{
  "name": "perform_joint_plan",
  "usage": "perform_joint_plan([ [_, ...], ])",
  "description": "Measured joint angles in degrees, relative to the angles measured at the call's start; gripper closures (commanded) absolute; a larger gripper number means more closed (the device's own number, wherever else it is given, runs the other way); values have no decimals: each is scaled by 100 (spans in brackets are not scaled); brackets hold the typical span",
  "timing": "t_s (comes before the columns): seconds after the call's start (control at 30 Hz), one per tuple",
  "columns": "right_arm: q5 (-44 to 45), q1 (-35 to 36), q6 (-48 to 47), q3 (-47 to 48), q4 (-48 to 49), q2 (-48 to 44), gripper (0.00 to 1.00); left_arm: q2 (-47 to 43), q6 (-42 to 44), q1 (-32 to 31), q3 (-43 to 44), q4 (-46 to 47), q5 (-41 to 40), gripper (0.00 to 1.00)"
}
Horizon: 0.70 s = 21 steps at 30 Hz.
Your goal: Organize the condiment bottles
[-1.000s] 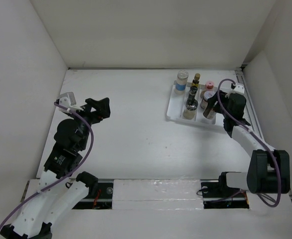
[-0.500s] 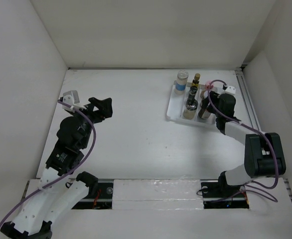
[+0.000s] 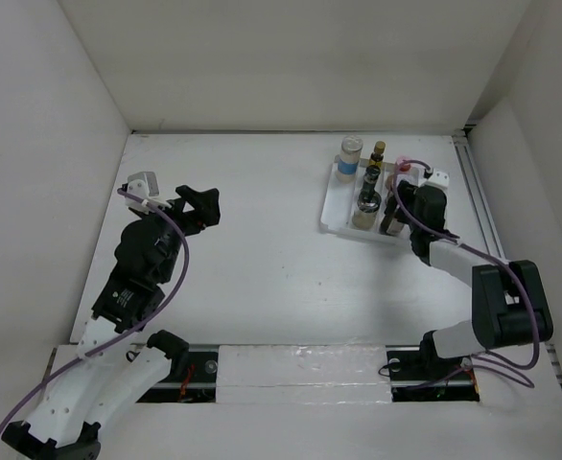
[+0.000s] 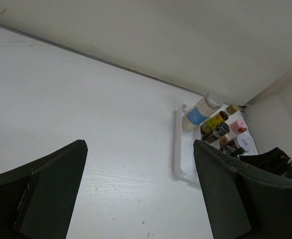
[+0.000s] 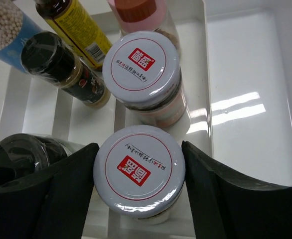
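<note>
**Condiment bottles (image 3: 369,182): all in the tray, last jar not yet let go**

Location: the bottles stand grouped in the white ridged tray (image 3: 331,209), which sits on the counter (image 3: 262,249) near its far right corner. You will find no bottle on the counter outside the tray in the overhead view.

Count from the right wrist view:
- blue-labelled jar (image 5: 4,22)
- amber yellow-labelled bottle (image 5: 73,22)
- pink-capped bottle (image 5: 136,7)
- small dark-capped bottle (image 5: 54,59)
- black-lidded jar (image 5: 21,149)
- second red-white-topped jar (image 5: 141,62)
- near red-white-topped jar (image 5: 139,178)

Right fingers (image 3: 396,216): closed in on the near red-white-topped jar, one finger against each side of its lid. The jar stands upright in the tray, just beside its twin. Whether its base is fully down on the tray floor is hidden from you.

Left fingers (image 3: 201,201): spread wide and holding nothing, hovering near the left edge of the counter, well apart from the tray.

Progress, as a judgement: sorting looks essentially complete. What is left for you is to open the right fingers, lift clear without clipping the neighbouring lids, and check that the rows sit straight. The tray's right-hand channel shows bare.
</note>
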Motion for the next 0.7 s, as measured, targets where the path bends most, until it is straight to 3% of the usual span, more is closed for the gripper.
perform_joint_plan([
  [0.17,192,9,-46,-2,-44,-339,12,0,2,0,0,0,22,15],
  [0.37,365,118,-118,2,-142,-839,1,15,2,0,0,0,50,10],
  [0.5,393,356,-199,55,-439,-1373,1,127,4,0,11,-15,76,0],
  [0.7,-170,1399,-658,551,-584,-2205,5,280,22,0,22,-55,181,0],
])
